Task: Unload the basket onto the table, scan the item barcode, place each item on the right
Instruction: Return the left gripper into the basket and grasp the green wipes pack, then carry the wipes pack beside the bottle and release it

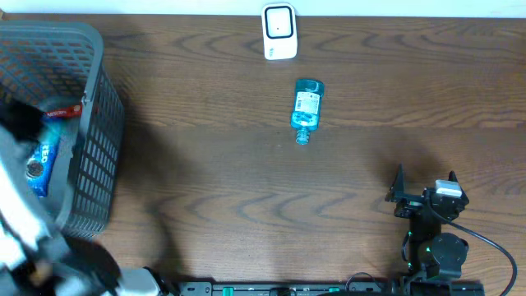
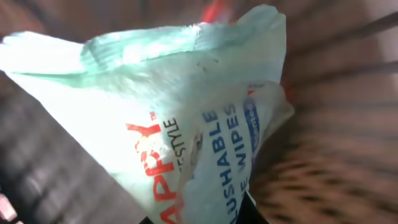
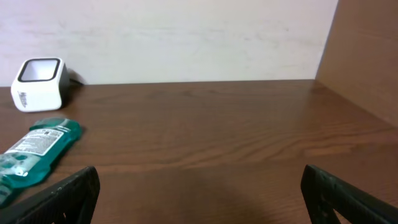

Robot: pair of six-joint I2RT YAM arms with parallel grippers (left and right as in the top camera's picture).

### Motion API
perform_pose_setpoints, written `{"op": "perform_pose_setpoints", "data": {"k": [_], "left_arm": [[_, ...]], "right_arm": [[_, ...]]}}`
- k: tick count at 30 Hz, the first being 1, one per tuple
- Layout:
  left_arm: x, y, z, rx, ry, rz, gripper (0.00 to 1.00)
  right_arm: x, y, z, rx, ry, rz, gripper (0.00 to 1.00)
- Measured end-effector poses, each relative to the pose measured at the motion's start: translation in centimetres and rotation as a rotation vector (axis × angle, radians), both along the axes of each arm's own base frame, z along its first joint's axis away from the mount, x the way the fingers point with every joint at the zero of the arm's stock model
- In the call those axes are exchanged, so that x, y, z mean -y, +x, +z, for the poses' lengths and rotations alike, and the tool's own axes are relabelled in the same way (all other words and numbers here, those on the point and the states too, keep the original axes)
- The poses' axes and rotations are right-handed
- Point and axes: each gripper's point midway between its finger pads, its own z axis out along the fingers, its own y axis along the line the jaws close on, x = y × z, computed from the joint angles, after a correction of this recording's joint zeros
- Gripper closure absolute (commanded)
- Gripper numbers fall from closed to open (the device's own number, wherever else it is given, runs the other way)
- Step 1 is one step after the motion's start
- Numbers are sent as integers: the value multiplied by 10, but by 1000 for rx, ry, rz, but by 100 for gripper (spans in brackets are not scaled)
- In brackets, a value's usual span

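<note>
Your left claw (image 2: 214,219) is closed and pinches the lower end of a pale green wipes pack (image 2: 155,112). The pack fills about half of the left wrist view, and only a dark bit of one finger (image 2: 250,210) shows at the bottom edge. The claw and the pack are above the grey basket (image 1: 99,123) at the left side of the table (image 1: 246,189). From above the arm there is blurred, so you cannot make out the pack in that view. A blue snack packet (image 1: 41,160) lies in the basket.

Your right claw (image 3: 205,199) is wide open with nothing between its fingers. It hangs well above the table at the right side, apart from all objects.

The white scanner (image 1: 279,31) stands at the far edge of the table, near the middle. Near it, on the side toward you, a blue mouthwash bottle (image 1: 306,105) lies on its side, label up, with its cap pointing away from the scanner. The wipes pack is well apart from the scanner.
</note>
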Motion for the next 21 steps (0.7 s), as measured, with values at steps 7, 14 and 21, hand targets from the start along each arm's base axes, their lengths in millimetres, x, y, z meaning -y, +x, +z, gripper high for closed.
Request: {"op": "perform_pose_setpoints", "data": {"k": [7,14,21], "left_arm": [[129,-26,216,642,161,-269,93],[327,15,183,596,-48,-824,93],[516,71,20,256,-62,-1142,93]], "right_arm": [[0,0,0,0,0,0,1],[0,0,0,1,0,1,1],[0,0,0,0,0,0,1]]}}
